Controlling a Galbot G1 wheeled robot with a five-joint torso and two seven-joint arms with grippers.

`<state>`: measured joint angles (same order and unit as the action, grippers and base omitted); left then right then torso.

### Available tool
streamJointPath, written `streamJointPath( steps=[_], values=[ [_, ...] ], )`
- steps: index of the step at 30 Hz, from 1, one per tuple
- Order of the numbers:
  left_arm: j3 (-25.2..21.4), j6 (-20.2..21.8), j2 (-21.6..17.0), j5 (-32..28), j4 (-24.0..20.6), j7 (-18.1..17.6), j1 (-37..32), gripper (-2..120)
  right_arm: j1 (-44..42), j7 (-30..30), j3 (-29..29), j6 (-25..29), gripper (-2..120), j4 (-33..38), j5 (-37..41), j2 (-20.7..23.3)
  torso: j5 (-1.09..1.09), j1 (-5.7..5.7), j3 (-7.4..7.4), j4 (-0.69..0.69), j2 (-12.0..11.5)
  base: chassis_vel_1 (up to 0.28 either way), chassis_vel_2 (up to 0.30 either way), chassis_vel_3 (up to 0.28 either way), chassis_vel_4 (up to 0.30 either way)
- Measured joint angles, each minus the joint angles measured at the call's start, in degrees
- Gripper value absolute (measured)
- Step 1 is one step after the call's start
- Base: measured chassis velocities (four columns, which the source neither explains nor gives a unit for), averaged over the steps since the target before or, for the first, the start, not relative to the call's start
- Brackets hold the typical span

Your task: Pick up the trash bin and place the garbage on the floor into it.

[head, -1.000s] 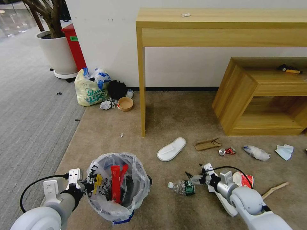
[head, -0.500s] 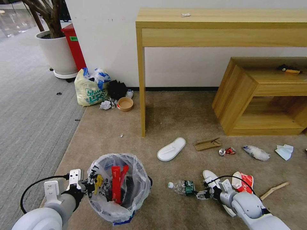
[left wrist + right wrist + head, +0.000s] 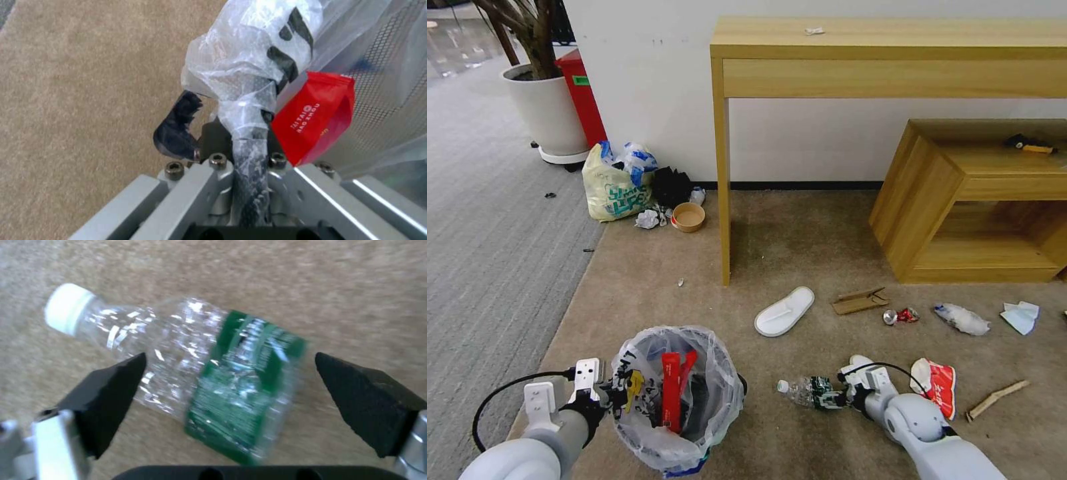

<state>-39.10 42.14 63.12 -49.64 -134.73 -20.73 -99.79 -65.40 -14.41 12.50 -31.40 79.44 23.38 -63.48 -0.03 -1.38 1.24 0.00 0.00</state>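
Bottle (image 3: 195, 380) between spread right gripper (image 3: 231, 396) fingers

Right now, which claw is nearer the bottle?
Right. The right claw is open around the bottle on the carpet; the left claw is off to the left, shut on the bin rim.

1. Red wrapper (image 3: 314, 116) in the bin (image 3: 677, 400): white letters "TAI TAI" above a second line, seemingly "BAOZHOU".
2. Bin's clear bag (image 3: 262, 63): large black letters, not legible.
3. Bottle (image 3: 200, 373): green label, print too blurred to read.
4. Yellowish bag (image 3: 614, 190): green print, illegible.
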Motion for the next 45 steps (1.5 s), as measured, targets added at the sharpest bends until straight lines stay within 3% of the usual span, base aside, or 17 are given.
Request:
streamJointPath(
  steps=[1,6,21,31,37,40,43,45],
  values=[
    [-0.11,0.00,0.09,0.05,-0.05,0.02,-0.24,0,0.64,0.37,-0.45,-1.12,88,-0.26,1.06,-0.51,0.00,0.00,0.00,0.00,0.00,0.000,0.000,0.000,0.000],
    [-0.42,0.00,0.16,0.13,-0.12,0.06,-0.36,0,2.14,2.12,-1.82,-2.90,83,-1.38,3.46,-1.28,0.00,0.00,0.00,0.00,0.00,0.000,0.000,0.000,0.000],
    [-0.41,0.00,0.24,0.09,-0.07,0.13,-0.14,0,2.46,6.57,-2.67,-8.88,80,-0.28,5.25,-0.28,0.00,0.00,0.00,-0.01,0.00,0.000,0.000,0.000,0.000],
    [-0.30,0.00,0.19,0.07,0.02,0.19,-0.13,0,2.97,8.53,-3.00,-8.31,74,-1.44,5.50,-1.92,-0.01,0.00,0.00,-0.01,0.00,0.000,0.000,0.000,0.000],
    [-0.26,0.00,0.21,0.09,-0.07,0.37,-0.22,0,3.41,9.94,-3.18,-7.40,48,-2.23,5.40,-2.87,-0.10,0.00,-0.01,-0.05,0.00,0.000,0.000,0.000,0.000],
    [-0.30,0.00,0.22,0.10,-0.21,0.52,-0.34,0,3.58,10.31,-3.39,-6.74,38,-2.75,5.35,-3.66,0.05,0.00,-0.01,-0.04,0.00,0.000,0.000,0.000,0.000],
    [-0.32,-0.01,0.23,0.14,-0.25,0.52,-0.39,0,3.61,10.68,-3.37,-6.10,30,-3.16,5.36,-3.97,-0.10,-0.01,-0.01,-0.04,0.01,0.000,0.000,0.000,0.000],
    [-0.31,0.00,0.21,0.16,-0.35,0.61,-0.44,0,3.45,10.73,-3.34,-5.84,22,-2.92,5.44,-4.15,0.10,0.00,-0.01,0.02,0.00,0.000,0.000,0.000,0.000]
  ],
)
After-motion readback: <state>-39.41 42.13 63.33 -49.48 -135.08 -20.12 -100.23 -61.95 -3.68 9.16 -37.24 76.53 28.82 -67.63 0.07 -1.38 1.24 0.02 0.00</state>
